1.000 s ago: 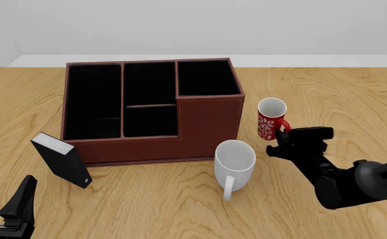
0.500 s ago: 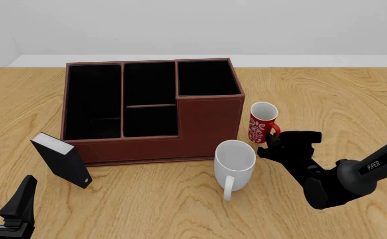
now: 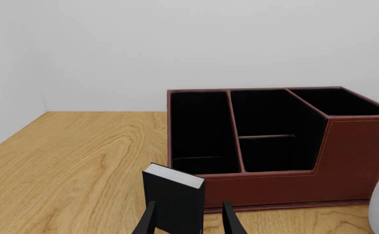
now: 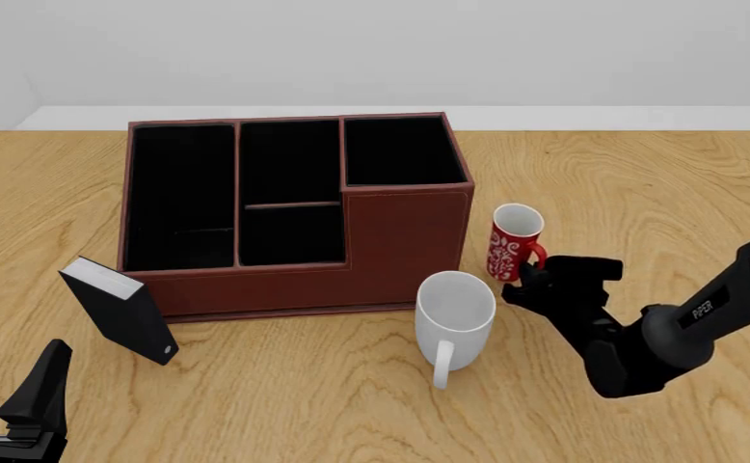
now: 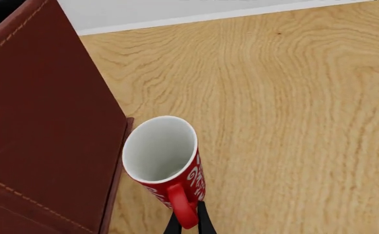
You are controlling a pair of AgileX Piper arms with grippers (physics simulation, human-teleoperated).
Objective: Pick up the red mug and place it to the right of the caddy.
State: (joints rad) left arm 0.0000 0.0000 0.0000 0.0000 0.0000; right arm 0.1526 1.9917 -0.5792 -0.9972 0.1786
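Lowered red mug (image 4: 514, 242), right end effector (image 4: 539, 277) clamped.

Simulated tabletop: rendered wood-grain table (image 4: 632, 174), blank grey backdrop.

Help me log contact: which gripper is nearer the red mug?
Right. The right gripper is shut on the red mug by its handle, beside the caddy; the left gripper sits far across the table.
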